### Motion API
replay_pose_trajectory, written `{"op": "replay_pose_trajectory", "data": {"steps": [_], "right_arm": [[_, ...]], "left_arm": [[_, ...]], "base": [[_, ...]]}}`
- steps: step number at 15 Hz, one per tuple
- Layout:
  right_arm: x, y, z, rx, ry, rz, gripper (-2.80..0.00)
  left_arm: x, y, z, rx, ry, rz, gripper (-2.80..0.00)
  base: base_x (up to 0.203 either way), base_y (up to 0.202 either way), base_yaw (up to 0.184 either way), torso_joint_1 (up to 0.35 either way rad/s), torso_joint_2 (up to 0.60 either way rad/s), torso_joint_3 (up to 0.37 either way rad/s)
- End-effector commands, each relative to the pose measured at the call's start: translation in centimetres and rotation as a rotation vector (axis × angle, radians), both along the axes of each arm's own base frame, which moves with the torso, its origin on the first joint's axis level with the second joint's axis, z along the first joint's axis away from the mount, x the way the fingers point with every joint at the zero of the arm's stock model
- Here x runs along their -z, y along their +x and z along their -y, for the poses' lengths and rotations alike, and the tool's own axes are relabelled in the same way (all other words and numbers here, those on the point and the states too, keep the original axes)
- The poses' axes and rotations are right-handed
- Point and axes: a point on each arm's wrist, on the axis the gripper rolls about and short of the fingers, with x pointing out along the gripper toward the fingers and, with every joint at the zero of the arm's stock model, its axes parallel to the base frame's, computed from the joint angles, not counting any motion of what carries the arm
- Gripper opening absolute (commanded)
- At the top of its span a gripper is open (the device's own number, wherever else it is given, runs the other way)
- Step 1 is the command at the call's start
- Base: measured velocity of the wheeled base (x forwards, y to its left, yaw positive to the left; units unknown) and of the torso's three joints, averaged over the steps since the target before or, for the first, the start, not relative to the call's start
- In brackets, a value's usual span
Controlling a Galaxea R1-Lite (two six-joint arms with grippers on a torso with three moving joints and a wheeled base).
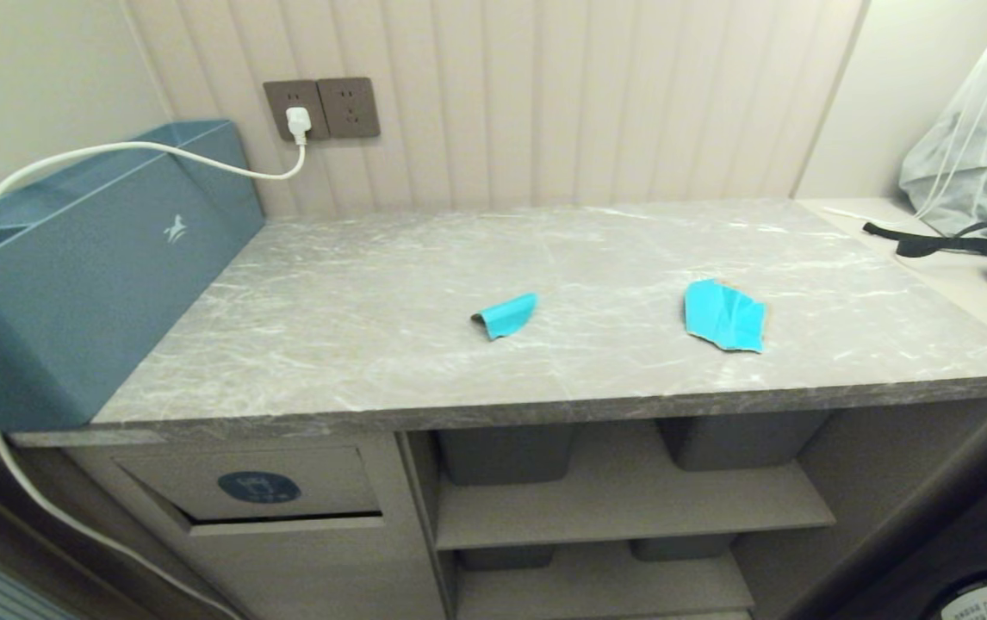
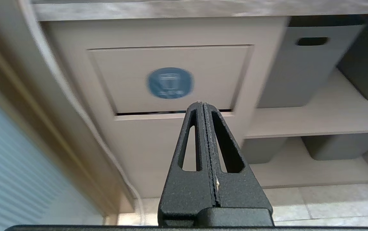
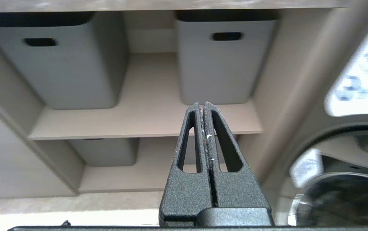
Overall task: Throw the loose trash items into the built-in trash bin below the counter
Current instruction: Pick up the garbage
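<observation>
Head view showed the tabletop [image 1: 356,344], a grey marble-look slab, with two turquoise scraps on it. The small scrap [image 1: 506,315] lay near the middle, toward the front edge; the big scrap [image 1: 724,316] lay to its right, well apart from it and about as far from the front edge. A blue box [image 1: 71,275] stood along the left edge, and a white cable [image 1: 158,148] ran over it to a plug [image 1: 298,123] in the wall socket. Under the front left corner sat the bin flap [image 1: 261,482] with its dark-blue sticker [image 1: 259,487]. Grey tubs [image 1: 506,452] stood on shelves to the right of the flap. A white bag [image 1: 976,138] lay past the right edge. Neither arm appeared here.

Left wrist view showed the left gripper [image 2: 203,104] clenched and empty, low in front of the cabinet, pointing at the flap below the sticker.

Right wrist view showed the right gripper [image 3: 202,103] clenched and empty too, facing the shelves with the tubs.
</observation>
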Motion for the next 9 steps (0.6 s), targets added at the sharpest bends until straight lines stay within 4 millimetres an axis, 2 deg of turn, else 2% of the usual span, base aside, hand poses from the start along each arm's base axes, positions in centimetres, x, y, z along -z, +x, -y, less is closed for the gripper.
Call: {"op": "replay_pose_trajectory", "data": {"steps": [1,6,9], "right_arm": [[0.00,-0.01,0.00,-0.002,-0.001,0.002,-2.80],[0.00,-0.01,0.00,-0.002,-0.002,0.002,-2.80],[0.00,-0.01,0.00,0.000,-0.001,0.002,-2.80]], "left_arm": [[0.04,0.02,0.00,0.001,0.000,-0.003,-2.80],[-0.01,0.01,0.00,0.000,-0.006,0.000,-2.80],[-0.01,0.01,0.00,0.002,0.000,-0.001,-2.80]], "base": [[0.000,-0.191,0.000,0.001,0.00,0.004],[0.000,-0.171,0.003,0.001,0.00,0.002],[0.000,0.000,0.000,0.000,0.00,0.000]]}}
